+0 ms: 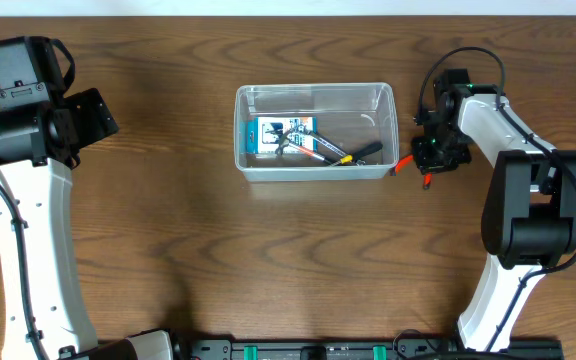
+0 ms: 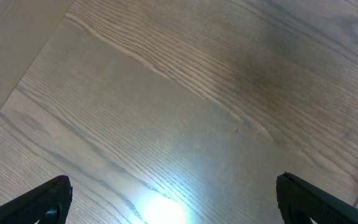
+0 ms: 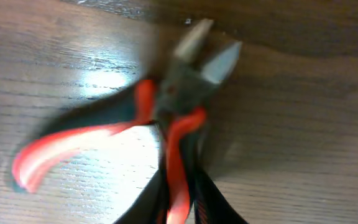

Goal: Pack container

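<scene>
Right gripper pinches one handle of the cutters on the tabletop, just right of the container. They look stiff, hinged and head-heavy, so gripping nearer the pivot seems safer. Left gripper is spread.

One clear container, one blue-and-white printed box, one pair of red-handled cutters, and overlapping hand tools, at least two, exact count unclear.
</scene>
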### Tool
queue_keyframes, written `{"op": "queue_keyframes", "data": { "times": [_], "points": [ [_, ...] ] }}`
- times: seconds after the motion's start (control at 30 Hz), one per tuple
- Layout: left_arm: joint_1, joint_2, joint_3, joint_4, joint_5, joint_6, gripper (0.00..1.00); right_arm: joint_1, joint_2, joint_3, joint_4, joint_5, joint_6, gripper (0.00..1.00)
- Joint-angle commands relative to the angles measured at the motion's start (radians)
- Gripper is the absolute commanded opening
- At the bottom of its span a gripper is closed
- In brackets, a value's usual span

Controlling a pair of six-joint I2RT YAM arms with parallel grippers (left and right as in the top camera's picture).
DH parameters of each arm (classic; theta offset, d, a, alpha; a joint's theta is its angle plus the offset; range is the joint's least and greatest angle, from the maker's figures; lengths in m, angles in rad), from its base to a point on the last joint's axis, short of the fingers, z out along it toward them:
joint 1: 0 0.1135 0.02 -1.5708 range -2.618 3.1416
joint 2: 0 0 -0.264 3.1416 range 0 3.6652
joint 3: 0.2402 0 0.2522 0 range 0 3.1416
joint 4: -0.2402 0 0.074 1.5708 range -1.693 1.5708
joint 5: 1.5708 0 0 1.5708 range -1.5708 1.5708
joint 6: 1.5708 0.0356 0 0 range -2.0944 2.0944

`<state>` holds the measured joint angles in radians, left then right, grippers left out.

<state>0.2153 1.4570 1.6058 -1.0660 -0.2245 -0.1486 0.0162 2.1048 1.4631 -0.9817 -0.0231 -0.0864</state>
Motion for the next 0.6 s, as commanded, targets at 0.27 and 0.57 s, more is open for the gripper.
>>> {"op": "queue_keyframes", "data": {
  "times": [0.27, 0.57],
  "points": [
    [0.004, 0.002, 0.002, 0.001, -0.016, 0.016, 0.98, 0.011, 0.023, -0.004, 0.001, -0.004, -0.001, 0.01],
    [0.004, 0.002, 0.002, 0.001, -0.016, 0.016, 0.98, 0.010, 0.021, 0.099, -0.073, -0.003, 0.000, 0.01]
  ]
}}
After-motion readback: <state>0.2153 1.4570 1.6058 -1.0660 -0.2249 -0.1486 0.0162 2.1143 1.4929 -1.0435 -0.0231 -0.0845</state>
